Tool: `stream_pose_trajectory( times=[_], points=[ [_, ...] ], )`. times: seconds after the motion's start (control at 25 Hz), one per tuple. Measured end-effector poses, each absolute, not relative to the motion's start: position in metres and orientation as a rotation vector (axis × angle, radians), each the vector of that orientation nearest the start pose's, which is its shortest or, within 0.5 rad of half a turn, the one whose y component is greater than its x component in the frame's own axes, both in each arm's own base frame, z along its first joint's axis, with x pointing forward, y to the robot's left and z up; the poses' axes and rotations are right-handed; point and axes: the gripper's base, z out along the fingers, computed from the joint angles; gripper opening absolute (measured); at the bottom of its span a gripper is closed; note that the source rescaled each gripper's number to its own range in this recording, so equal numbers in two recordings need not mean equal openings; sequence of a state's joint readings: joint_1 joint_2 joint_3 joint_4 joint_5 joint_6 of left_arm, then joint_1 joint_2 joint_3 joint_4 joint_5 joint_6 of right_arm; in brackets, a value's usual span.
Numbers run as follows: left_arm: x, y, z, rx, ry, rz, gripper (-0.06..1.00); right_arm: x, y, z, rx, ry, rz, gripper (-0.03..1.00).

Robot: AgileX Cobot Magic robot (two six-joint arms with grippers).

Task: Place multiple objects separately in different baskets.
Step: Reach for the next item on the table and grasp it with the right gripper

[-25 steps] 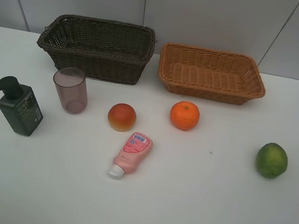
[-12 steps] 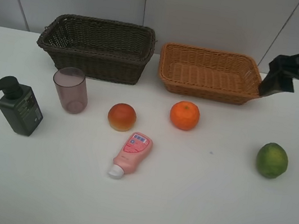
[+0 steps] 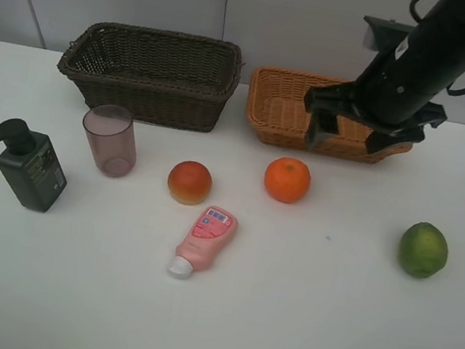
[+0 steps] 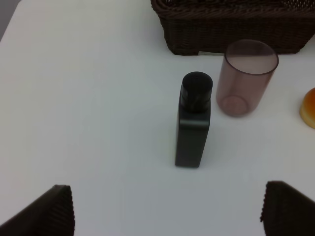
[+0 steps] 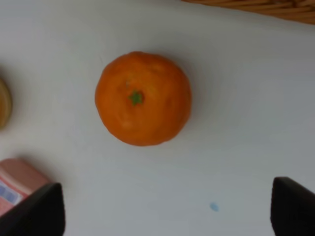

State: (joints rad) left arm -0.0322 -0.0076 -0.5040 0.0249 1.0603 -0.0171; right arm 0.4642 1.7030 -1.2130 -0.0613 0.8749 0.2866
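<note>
On the white table lie an orange (image 3: 287,180), a red-orange fruit (image 3: 190,182), a lime (image 3: 422,249) and a pink squeeze bottle (image 3: 204,239). A dark pump bottle (image 3: 30,167) and a mauve cup (image 3: 110,139) stand at the left. The dark brown basket (image 3: 157,36) and the tan basket (image 3: 266,100) sit at the back. My right gripper (image 3: 345,132) hangs open and empty over the tan basket's front edge, just behind the orange (image 5: 142,98). My left gripper (image 4: 167,211) is open, short of the pump bottle (image 4: 193,123) and the cup (image 4: 246,78).
The right arm's black body crosses above the tan basket from the upper right. A grey wall stands behind the baskets. The pink bottle (image 5: 17,184) lies near one right fingertip in the right wrist view.
The right arm has swung in from the upper right edge to above the tan basket's front, and its jaws have widened slightly. No object has moved.
</note>
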Motion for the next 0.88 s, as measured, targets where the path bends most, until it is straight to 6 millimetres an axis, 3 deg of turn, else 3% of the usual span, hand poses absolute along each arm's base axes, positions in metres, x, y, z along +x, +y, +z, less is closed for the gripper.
stream_pose_trajectory(
  times=[0.12, 0.2, 0.56, 0.88],
  points=[
    [-0.006, 0.002, 0.278, 0.014, 2.032, -0.001, 0.98, 0.318, 0.161, 0.219, -0.253, 2.864, 0.074, 0.95],
    [-0.006, 0.002, 0.278, 0.014, 2.032, -0.001, 0.98, 0.325, 0.166, 0.212, -0.25, 2.877, 0.061, 0.99],
    [-0.006, 0.002, 0.278, 0.014, 2.032, -0.001, 0.98, 0.357, 0.181, 0.189, -0.069, 2.93, 0.03, 1.0],
    [-0.006, 0.002, 0.278, 0.014, 2.032, -0.001, 0.98, 0.363, 0.185, 0.162, 0.009, 2.981, 0.016, 1.0]
  ],
)
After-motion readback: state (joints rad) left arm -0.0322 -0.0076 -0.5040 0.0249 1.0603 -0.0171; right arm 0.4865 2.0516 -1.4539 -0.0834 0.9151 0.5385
